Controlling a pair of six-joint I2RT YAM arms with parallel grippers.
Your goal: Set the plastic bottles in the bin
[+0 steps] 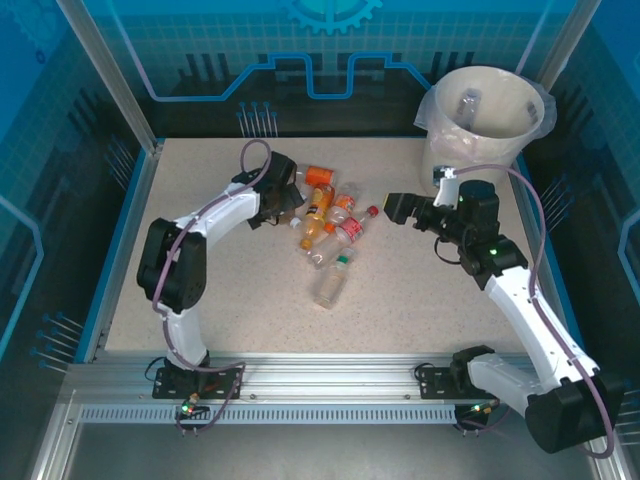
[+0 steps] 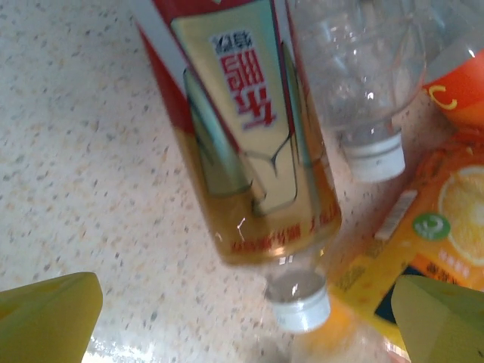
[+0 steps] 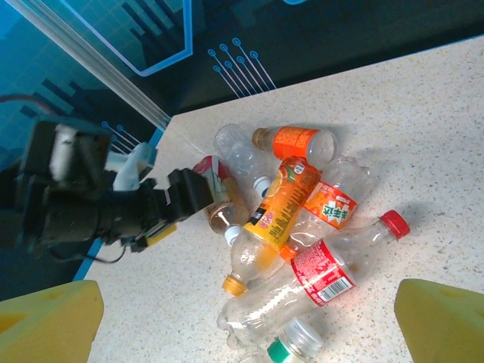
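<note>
Red-labelled bottle (image 2: 249,151), cap (image 2: 302,306) toward left fingers (image 2: 45,318)

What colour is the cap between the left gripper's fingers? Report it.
White cap, best seen in left wrist view.

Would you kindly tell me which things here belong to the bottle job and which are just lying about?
For the job: bin; bottle inside it; pile of bottles.
Just there: table; metal rail along its near edge; blue walls.

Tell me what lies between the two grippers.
The plastic bottles lie heaped between the left gripper and the right gripper, in the top external view.
</note>
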